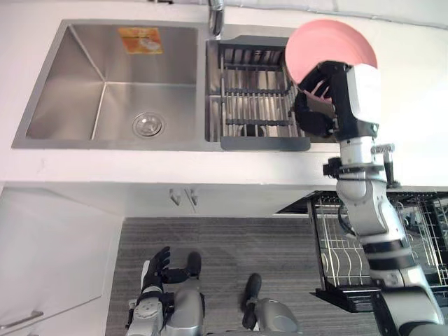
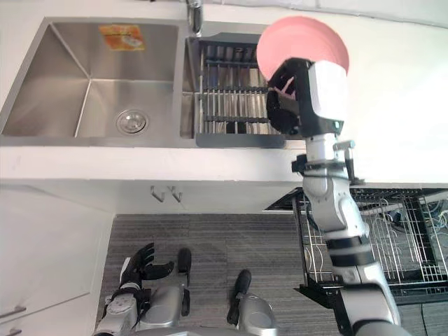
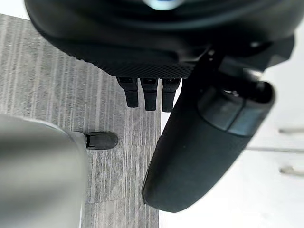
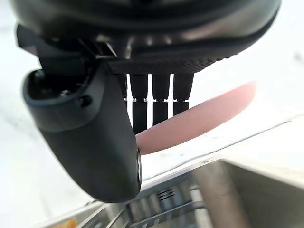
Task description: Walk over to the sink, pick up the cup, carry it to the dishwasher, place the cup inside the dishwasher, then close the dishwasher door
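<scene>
- The right hand [image 1: 316, 106] is raised over the sink's right end, its fingers and thumb clamped on a pink plate [image 1: 329, 40].
- In the right wrist view the plate [image 4: 199, 118] shows edge-on past the fingers [image 4: 160, 102], with the thumb [image 4: 90, 142] on its near side — a pinch grip.
- The plate is held up off every surface and tilted. From the head camera it overlaps the far right corner of the drain rack [image 1: 252, 98] and the white counter [image 1: 413, 105] beside it.
- The drain rack sits in the right basin of the sink [image 1: 70, 84]. A dark shape lies low in it; what it is cannot be told.
- The left basin has a round drain [image 1: 148, 124] in its floor and an orange sticker [image 1: 140, 40] on its far wall.
- The tap [image 1: 215, 17] stands at the far edge, between the two basins.
- The left hand [image 1: 157, 269] hangs low by the robot's side above the grey floor [image 1: 231, 245], fingers loosely spread and holding nothing — well apart from the sink.
- A dishwasher rack [image 1: 420, 238] of wire stands pulled out below the counter on the robot's right, under the raised arm.
</scene>
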Tool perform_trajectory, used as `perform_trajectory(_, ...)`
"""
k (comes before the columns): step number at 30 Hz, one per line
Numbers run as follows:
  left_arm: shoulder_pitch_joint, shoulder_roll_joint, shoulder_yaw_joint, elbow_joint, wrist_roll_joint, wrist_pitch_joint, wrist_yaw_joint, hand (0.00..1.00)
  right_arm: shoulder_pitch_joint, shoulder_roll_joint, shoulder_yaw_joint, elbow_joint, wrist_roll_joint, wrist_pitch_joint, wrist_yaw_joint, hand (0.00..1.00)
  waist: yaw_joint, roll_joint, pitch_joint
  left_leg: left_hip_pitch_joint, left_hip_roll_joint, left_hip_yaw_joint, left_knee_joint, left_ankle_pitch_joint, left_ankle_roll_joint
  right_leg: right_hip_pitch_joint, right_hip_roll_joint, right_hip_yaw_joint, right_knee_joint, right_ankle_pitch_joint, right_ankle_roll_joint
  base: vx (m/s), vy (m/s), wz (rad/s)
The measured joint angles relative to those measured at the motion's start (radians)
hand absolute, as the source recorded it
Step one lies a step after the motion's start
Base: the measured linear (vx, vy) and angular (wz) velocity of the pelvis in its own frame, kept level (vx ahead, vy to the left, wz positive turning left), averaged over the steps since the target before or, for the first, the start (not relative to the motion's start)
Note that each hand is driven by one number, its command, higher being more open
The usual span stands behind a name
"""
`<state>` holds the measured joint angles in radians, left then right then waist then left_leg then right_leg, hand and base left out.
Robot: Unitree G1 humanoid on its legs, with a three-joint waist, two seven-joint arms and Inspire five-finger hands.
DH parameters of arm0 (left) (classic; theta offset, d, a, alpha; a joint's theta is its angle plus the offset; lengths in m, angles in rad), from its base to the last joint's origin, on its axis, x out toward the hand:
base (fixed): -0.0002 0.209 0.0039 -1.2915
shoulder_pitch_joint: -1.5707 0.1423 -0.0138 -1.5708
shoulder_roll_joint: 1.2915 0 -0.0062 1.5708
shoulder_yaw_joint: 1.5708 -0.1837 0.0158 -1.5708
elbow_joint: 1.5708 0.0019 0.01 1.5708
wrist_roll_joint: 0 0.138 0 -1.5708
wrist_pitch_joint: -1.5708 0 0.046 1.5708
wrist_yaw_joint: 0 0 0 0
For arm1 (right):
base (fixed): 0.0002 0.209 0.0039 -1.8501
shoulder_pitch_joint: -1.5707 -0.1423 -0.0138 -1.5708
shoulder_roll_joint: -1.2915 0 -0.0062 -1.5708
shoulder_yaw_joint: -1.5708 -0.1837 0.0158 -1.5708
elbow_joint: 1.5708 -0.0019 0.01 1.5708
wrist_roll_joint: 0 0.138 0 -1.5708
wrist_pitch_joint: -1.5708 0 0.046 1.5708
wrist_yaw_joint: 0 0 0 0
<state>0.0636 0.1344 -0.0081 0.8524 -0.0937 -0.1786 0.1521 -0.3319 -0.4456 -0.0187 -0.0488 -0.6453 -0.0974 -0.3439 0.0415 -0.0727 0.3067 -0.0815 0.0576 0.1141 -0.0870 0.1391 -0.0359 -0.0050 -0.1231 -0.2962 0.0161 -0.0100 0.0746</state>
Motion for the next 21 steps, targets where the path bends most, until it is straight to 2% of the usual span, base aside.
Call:
perform_trajectory(3, 0.01, 0.005, -0.009, 0.029, 0.018, 0.002, -0.007, 0.9, 0.115, 0.044, -0.055, -0.015, 0.041, 0.002, -0.001, 0.3, -0.029, 0.0, -0.037, 0.01, -0.002, 0.045, 0.0, -0.014, -0.002, -0.017, 0.0, 0.049, 0.0, 0.002, 0.004, 0.06, 0.011, -0.51)
perform_trajectory(4, 0.019, 0.007, -0.021, 0.031, 0.018, 0.002, -0.01, 0.9, 0.167, 0.045, -0.08, -0.014, 0.064, 0.01, -0.001, 0.3, -0.049, 0.003, -0.044, 0.018, -0.003, 0.062, 0.0, -0.02, -0.003, -0.019, -0.001, 0.067, 0.0, 0.004, 0.006, 0.06, 0.013, -0.35)
perform_trajectory(6, 0.025, 0.007, -0.022, 0.034, 0.019, 0.002, -0.011, 0.9, 0.225, 0.047, -0.114, -0.012, 0.075, 0.02, -0.001, 0.3, -0.059, 0.007, -0.049, 0.026, -0.003, 0.067, 0.001, -0.027, -0.006, -0.027, -0.001, 0.09, 0.0, 0.006, 0.009, 0.04, 0.006, -0.41)
perform_trajectory(10, 0.034, 0.001, -0.05, 0.049, 0.018, 0.002, -0.023, 0.9, 0.318, 0.049, -0.201, 0.017, 0.121, 0.036, -0.001, 0.3, -0.075, 0.033, -0.075, 0.03, -0.007, 0.071, 0.001, -0.035, -0.005, -0.033, -0.004, 0.112, 0.0, 0.01, 0.015, 0.02, 0.01, -0.17)
perform_trajectory(17, 0.053, -0.02, -0.059, 0.049, 0.018, 0.001, -0.026, 0.9, 0.325, 0.055, -0.329, 0.154, 0.215, 0.045, -0.044, 0.3, -0.083, 0.073, -0.101, 0.014, -0.008, 0.08, 0.026, -0.056, -0.007, -0.053, -0.01, 0.127, 0.005, 0.012, 0.018, -0.04, 0.009, -0.05)
perform_trajectory(21, 0.054, -0.028, -0.059, 0.049, 0.018, 0.0, -0.027, 0.9, 0.281, 0.053, -0.387, 0.267, 0.246, 0.07, -0.062, 0.3, -0.089, 0.097, -0.091, -0.025, -0.011, 0.089, 0.056, -0.063, 0.004, -0.09, -0.017, 0.137, 0.017, 0.019, 0.02, -0.02, 0.021, -0.07)
